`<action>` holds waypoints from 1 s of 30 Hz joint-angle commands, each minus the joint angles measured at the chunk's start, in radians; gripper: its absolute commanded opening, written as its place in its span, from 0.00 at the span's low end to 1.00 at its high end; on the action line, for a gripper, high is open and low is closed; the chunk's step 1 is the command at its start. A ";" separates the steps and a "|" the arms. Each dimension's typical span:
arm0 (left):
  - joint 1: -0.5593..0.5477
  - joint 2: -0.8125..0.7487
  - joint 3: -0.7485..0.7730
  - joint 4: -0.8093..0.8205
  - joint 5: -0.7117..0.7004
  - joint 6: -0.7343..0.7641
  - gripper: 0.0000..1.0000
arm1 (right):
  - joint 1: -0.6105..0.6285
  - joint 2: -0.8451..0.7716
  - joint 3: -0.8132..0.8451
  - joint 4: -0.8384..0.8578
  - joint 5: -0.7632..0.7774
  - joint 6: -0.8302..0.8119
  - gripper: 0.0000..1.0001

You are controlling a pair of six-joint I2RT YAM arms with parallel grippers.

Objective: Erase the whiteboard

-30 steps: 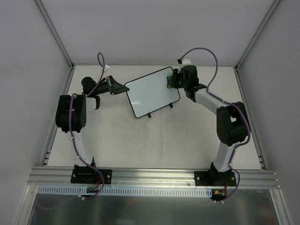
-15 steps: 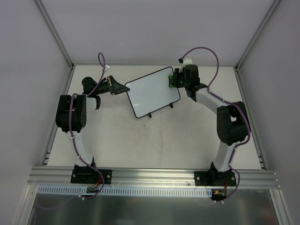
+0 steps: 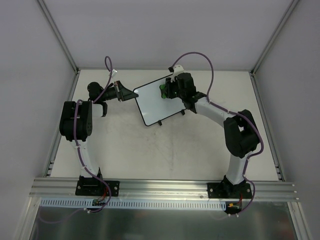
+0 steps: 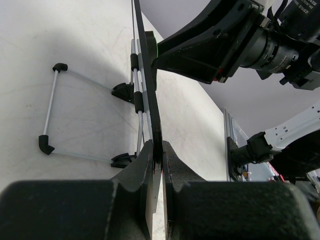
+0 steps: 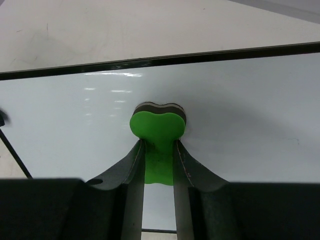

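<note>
Top external view: the whiteboard point(image 3: 152, 104) stands propped on its feet at the far middle of the table point(image 3: 150, 150), white face tilted up toward the camera, with no writing that I can make out. At the board's left edge, the left gripper point(image 3: 131, 94) is clamped on the thin black frame, and its wrist view shows both fingers pinched tight on the rim. Over the board's upper middle, the right gripper point(image 3: 167, 91) is closed on the narrow waist of the green eraser point(image 3: 162, 90). The eraser's felt underside is against the face or just off it; I cannot confirm contact.

The board is held at one edge only, so I judge that a hard push from the eraser far from that edge could pivot it in the jaws or tip it off its feet. The eraser is pinched only at its waist, so sideways drag across the board could twist it out of the grip.
</note>
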 commanded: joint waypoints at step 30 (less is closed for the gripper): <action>-0.040 -0.021 -0.005 0.376 0.089 -0.026 0.00 | -0.214 0.063 0.056 -0.049 0.021 0.029 0.00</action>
